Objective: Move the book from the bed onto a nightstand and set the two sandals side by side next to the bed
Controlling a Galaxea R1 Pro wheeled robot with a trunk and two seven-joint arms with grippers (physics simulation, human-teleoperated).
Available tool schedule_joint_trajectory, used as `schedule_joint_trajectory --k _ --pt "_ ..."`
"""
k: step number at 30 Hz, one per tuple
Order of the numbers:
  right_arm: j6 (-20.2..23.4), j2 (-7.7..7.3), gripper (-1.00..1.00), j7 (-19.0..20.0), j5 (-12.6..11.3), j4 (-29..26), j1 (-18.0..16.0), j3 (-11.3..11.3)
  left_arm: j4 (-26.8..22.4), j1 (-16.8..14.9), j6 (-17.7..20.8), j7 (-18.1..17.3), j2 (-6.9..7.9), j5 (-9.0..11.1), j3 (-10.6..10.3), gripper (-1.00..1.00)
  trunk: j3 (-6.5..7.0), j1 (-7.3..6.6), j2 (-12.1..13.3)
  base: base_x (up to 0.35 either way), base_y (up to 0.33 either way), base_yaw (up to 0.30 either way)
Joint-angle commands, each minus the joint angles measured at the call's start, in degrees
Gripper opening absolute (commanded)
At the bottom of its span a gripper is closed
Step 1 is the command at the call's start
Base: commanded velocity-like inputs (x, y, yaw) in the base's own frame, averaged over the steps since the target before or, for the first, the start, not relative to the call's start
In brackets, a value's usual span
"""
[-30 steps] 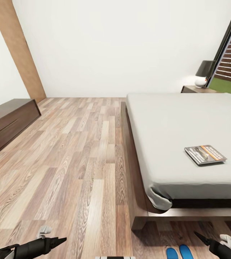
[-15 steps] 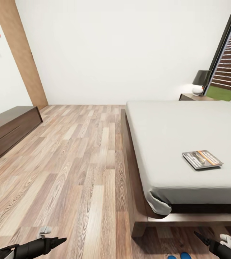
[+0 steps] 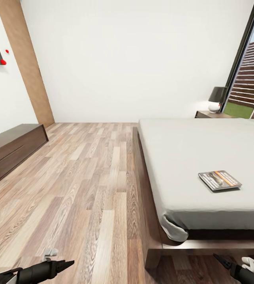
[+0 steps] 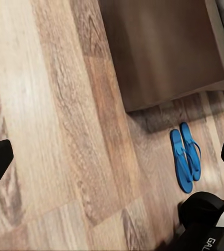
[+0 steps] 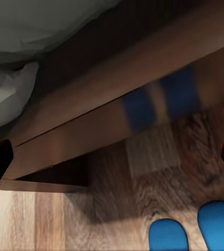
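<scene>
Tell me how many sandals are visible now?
2. The blue sandals lie side by side on the floor near the bed frame: one and the other right beside it, in the left wrist view.

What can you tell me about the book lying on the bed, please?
The book is a thin paperback with a dark cover crossed by an orange band and a pale picture; its lettering is too small to read. It lies flat and closed, cover up, slightly askew, on the bed's pale grey mattress near the foot end. Only the mattress touches it.
</scene>
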Motion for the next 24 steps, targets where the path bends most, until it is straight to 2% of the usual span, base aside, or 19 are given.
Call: schedule_joint_trajectory --k 1,24 --pt "-0.3 0.01 1.00 0.2 0.5 0.1 0.0 -0.4 0.0 0.0 0.1 -0.1 0.02 0.5 -0.5 1.00 0.18 -0.04 0.0 0.000 0.000 0.000" --pt "-0.3 0.04 1.00 0.2 0.5 0.0 0.0 -0.4 0.0 0.0 0.1 -0.1 -0.29 0.5 -0.5 1.00 5.27 -0.63 0.3 0.000 0.000 0.000"
